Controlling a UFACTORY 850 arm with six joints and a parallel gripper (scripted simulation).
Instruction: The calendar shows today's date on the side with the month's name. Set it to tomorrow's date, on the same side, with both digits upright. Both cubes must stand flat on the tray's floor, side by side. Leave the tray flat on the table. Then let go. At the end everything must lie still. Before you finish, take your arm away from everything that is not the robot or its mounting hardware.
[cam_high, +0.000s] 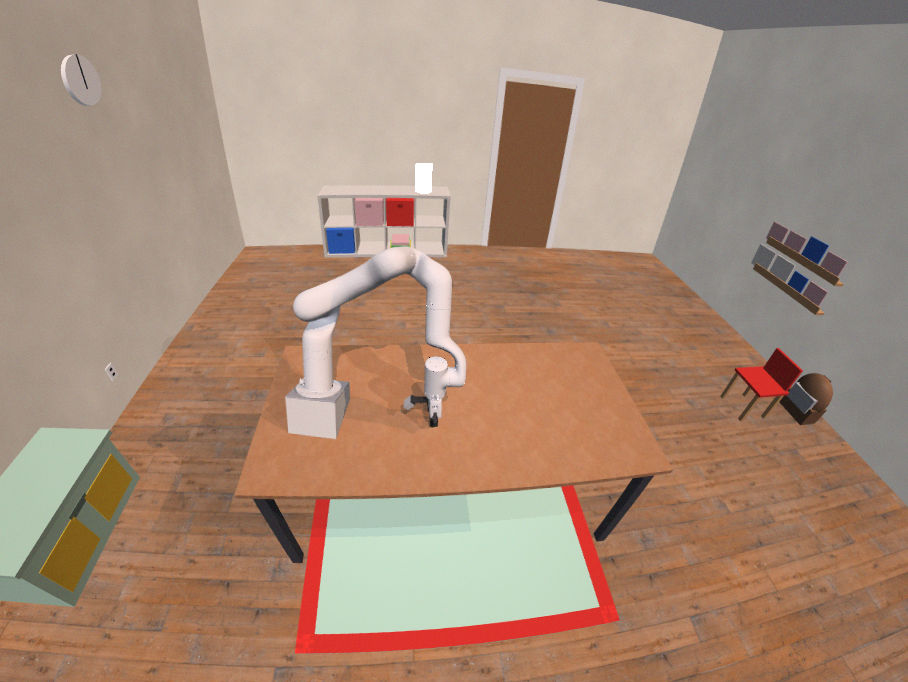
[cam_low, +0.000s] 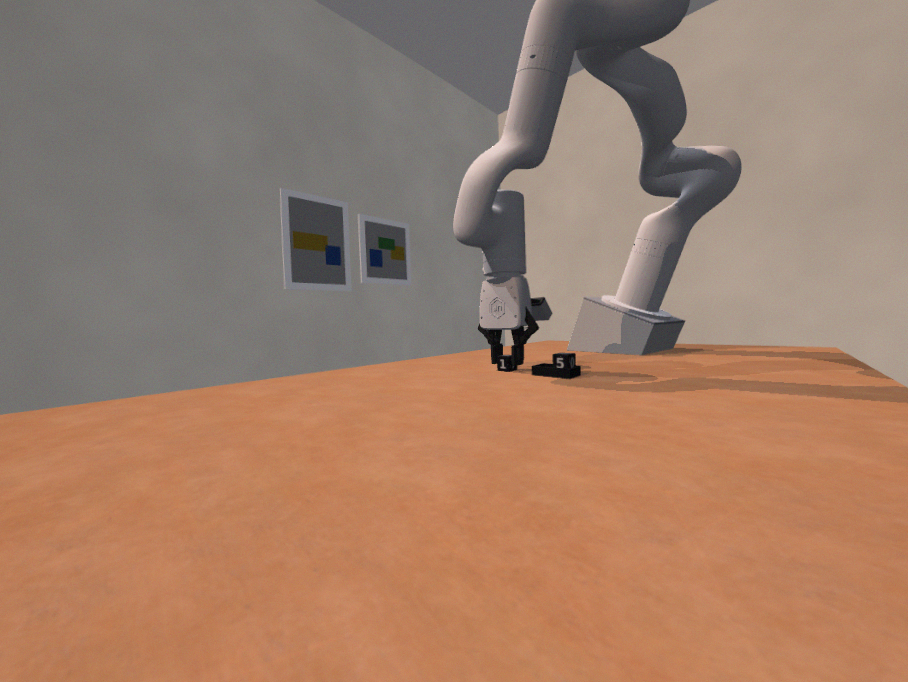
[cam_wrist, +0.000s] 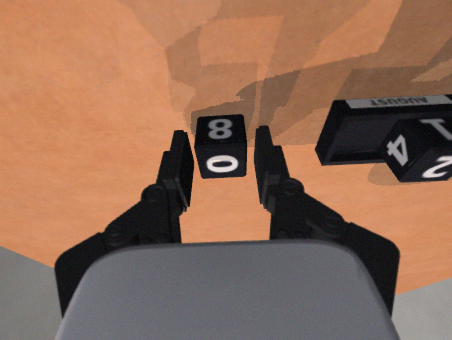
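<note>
Releasing the loose cube (cam_wrist: 220, 146) on the table, my gripper (cam_wrist: 221, 138) stands open astride it; next I regrip it for the tray (cam_wrist: 345, 131).

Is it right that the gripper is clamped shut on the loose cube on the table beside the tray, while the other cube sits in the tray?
Not quite. The gripper is open: the wrist view shows a gap between each of its fingers and the loose cube. The rest holds: that cube stands on the table beside the tray, and the other cube sits in the tray.
</note>
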